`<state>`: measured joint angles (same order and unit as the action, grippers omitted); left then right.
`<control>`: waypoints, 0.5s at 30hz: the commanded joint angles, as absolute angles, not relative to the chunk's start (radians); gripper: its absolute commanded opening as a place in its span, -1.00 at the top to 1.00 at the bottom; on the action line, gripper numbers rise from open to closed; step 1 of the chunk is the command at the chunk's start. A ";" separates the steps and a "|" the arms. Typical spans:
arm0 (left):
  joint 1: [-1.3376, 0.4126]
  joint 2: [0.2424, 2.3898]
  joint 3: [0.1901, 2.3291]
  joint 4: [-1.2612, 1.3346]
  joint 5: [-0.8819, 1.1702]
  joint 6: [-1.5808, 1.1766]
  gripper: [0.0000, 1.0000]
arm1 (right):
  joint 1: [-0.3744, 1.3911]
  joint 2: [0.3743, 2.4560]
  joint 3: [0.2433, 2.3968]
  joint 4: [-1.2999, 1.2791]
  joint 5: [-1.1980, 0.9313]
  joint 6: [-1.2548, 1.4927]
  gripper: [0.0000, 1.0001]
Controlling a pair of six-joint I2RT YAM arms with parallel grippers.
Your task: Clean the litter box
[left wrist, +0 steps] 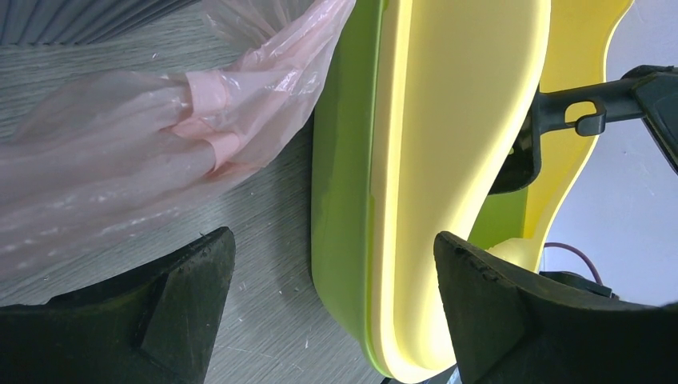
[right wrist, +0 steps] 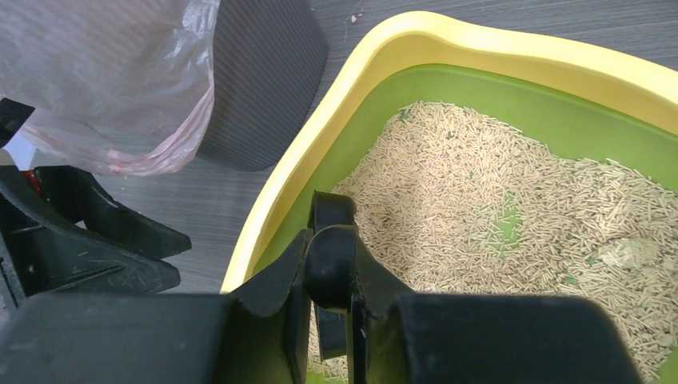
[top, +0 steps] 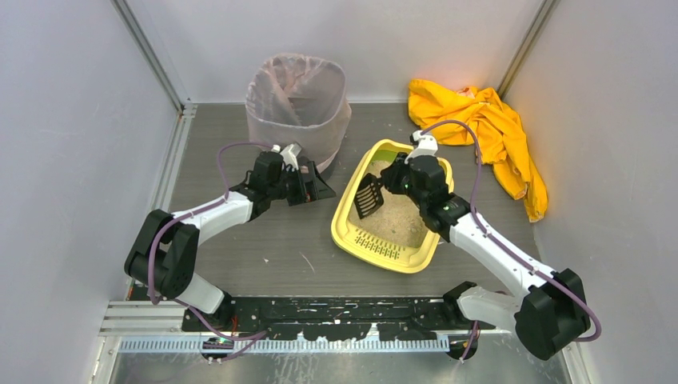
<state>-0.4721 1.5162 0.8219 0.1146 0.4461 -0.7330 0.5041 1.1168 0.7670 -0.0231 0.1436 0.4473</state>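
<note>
**Both arms at the litter box, scoop held in the right gripper**

The shallow yellow rectangular plastic litter box [top: 344,224], green on its inner wall, lies on the grey wood-grain table [top: 264,240], right of centre. Its slotted ledge is at the near end and its far corner is near the tall bin lined with a translucent pinkish bag [top: 297,100]. Beige pellet litter [right wrist: 512,200] covers most of the floor, with small patches of green showing through.

The right gripper [top: 390,181] hangs over the far half of the box. Its fingers are pressed together on the handle of a black slotted plastic scoop [top: 368,194], whose head sits over the litter just inside the box's left wall.

The left gripper [top: 318,189] is low over the table, between the bin and the box's left side. Its fingers are spread wide with nothing between them, and its wrist view shows the box's outer wall just ahead.

A crumpled yellow fabric garment [top: 488,128] lies in the far right corner, apart from the box.
</note>
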 commanded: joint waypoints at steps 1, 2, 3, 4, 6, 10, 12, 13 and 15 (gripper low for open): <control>-0.475 1.505 0.833 0.161 0.452 -0.725 -0.87 | 0.516 1.093 0.753 -0.079 0.253 0.391 0.99; -0.475 1.507 0.833 0.161 0.454 -0.726 -0.87 | 0.517 1.077 0.757 -0.100 0.283 0.376 0.99; -0.476 1.508 0.834 0.162 0.455 -0.726 -0.87 | 0.517 1.063 0.760 -0.119 0.311 0.354 0.99; -0.476 1.509 0.834 0.163 0.457 -0.727 -0.87 | 0.516 1.049 0.764 -0.137 0.340 0.338 0.99; -0.475 1.511 0.834 0.164 0.459 -0.727 -0.86 | 0.517 1.027 0.771 -0.169 0.387 0.314 0.99; -0.475 1.511 0.834 0.166 0.460 -0.729 -0.87 | 0.517 1.002 0.769 -0.188 0.435 0.298 0.99; -0.476 1.510 0.834 0.166 0.460 -0.729 -0.86 | 0.517 0.994 0.767 -0.187 0.435 0.301 0.99; -0.476 1.511 0.834 0.166 0.460 -0.729 -0.87 | 0.517 0.990 0.768 -0.185 0.432 0.303 0.99; -0.475 1.511 0.834 0.167 0.460 -0.729 -0.87 | 0.517 0.979 0.775 -0.181 0.421 0.307 0.99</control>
